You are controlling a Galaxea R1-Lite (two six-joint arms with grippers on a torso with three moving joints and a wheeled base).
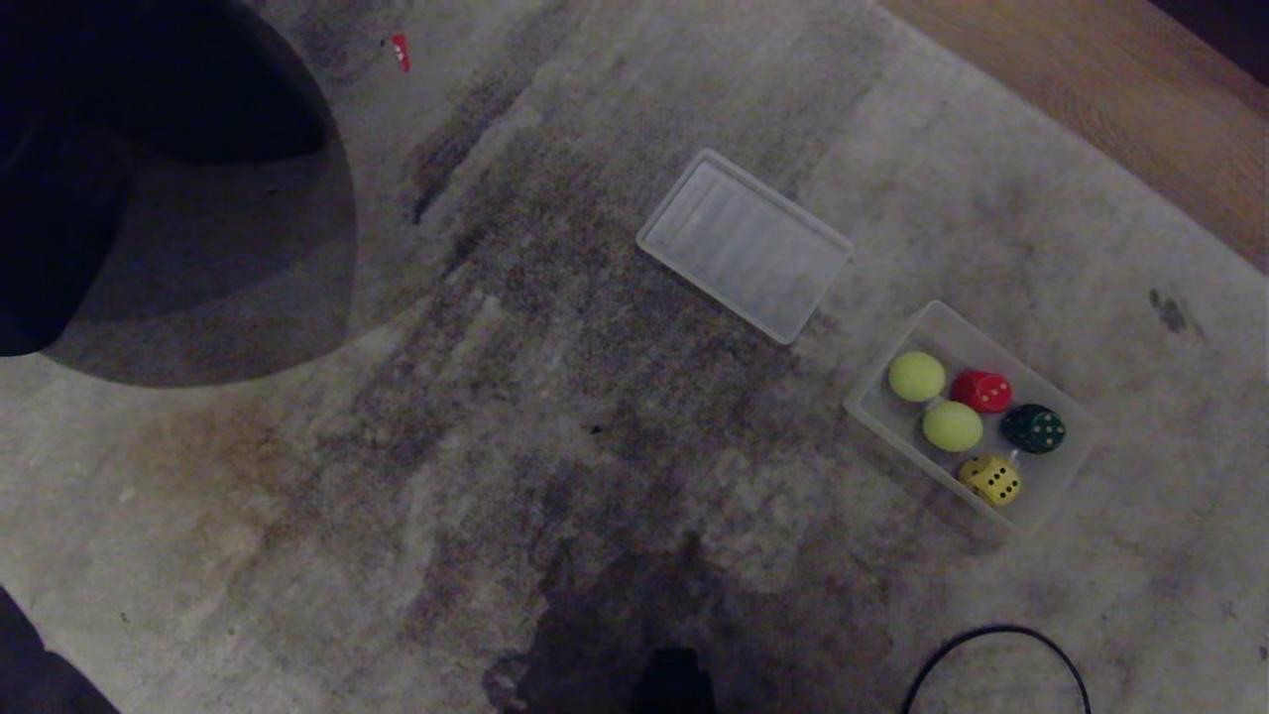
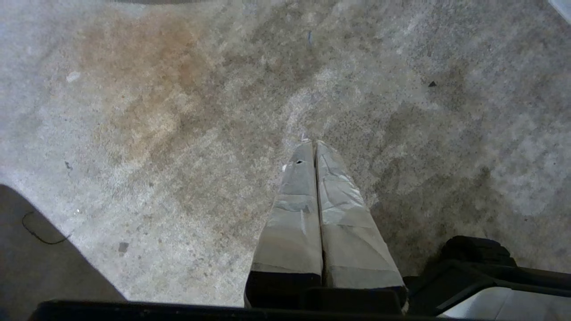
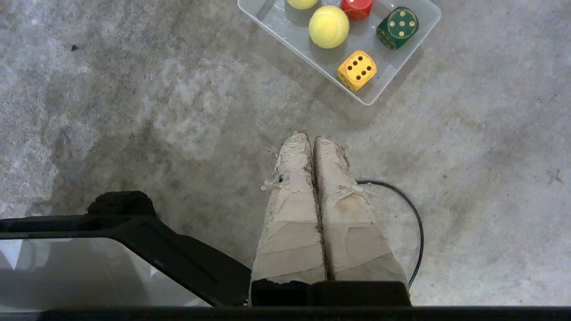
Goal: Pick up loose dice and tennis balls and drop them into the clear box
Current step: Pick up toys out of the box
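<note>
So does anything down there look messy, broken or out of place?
The clear box holds two tennis balls and three dice, while its ribbed lid lies apart on the stained carpet. The tape wrapping on the shut right gripper is frayed. Nothing is spilled.

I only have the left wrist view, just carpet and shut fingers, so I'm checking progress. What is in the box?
Observer: The box holds two tennis balls, a red die, a green die and a yellow die.
Operator: Anything loose outside it?
Observer: No dice or balls show; only the flat lid lies on the carpet beside the box.
Operator: Where is the other arm?
Observer: The right gripper is shut and empty, above carpet short of the box.
</note>
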